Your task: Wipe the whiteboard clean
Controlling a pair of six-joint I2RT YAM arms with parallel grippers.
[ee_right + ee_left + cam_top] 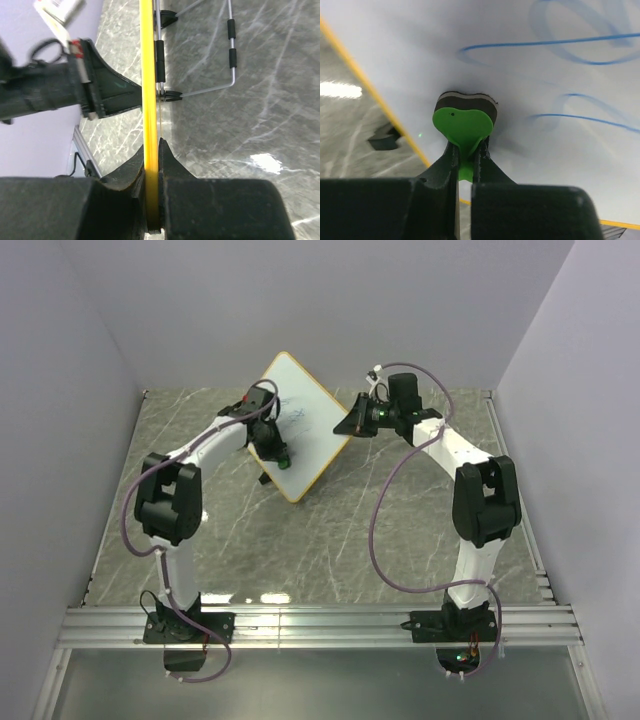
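The whiteboard (305, 415) stands tilted at the table's middle back, white with an orange-tan frame and blue scribbles (580, 47) on it. My left gripper (275, 448) is shut on the green eraser (462, 125), whose dark felt pad presses against the board's face near its lower left edge. My right gripper (355, 422) is shut on the board's right edge; in the right wrist view the yellow frame (148, 75) runs edge-on between the fingers. The board's black feet (170, 95) and wire stand (231, 60) show behind it.
The marble-patterned table (400, 540) is walled by lilac panels at the back and sides. An aluminium rail (320, 625) with both arm bases runs along the near edge. The left arm (60, 90) shows beyond the board in the right wrist view.
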